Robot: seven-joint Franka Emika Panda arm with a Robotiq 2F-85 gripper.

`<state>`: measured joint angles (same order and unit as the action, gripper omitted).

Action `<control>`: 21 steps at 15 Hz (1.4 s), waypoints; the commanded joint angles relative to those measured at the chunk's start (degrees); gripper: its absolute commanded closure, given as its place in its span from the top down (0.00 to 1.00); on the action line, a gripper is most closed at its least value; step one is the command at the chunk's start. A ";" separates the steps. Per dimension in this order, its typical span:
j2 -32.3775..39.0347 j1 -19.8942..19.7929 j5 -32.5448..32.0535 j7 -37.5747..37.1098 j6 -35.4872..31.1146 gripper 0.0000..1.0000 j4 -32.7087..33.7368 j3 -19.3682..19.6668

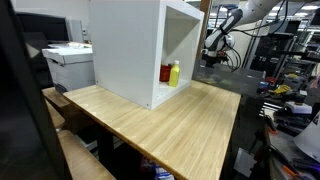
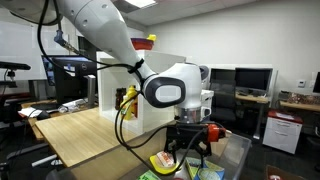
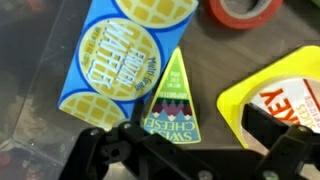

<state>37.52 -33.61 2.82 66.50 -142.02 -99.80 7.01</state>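
In the wrist view my gripper (image 3: 195, 140) hangs open just above a clutter of toy groceries. A green and yellow Swiss cheese wedge (image 3: 170, 100) lies directly ahead of the jaws, slightly left of centre. The blue frozen waffle box (image 3: 110, 50) is to its left and a yellow turkey package (image 3: 275, 85) sits by the right finger (image 3: 265, 125). Nothing is between the fingers. In an exterior view the gripper (image 2: 187, 152) hovers over a clear bin (image 2: 232, 150) holding these items. The arm (image 1: 215, 45) is small and far off in an exterior view.
A red tape roll (image 3: 245, 10) lies at the top of the wrist view. A white open cabinet (image 1: 130, 45) with a red bottle (image 1: 166, 73) and a yellow bottle (image 1: 174, 73) stands on the wooden table (image 1: 180, 125). A printer (image 1: 70, 62) sits behind.
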 commanded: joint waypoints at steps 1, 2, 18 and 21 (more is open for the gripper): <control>-2.47 -0.27 0.00 1.18 -0.61 1.00 -3.06 -0.84; -2.31 -0.33 0.35 0.69 0.03 1.00 -2.35 -0.89; -2.01 -0.27 2.70 -1.46 1.14 1.00 1.63 -0.76; -1.60 -0.28 2.74 -1.90 0.99 0.80 1.70 -0.81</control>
<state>35.82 -33.67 4.84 65.60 -141.36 -98.35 6.39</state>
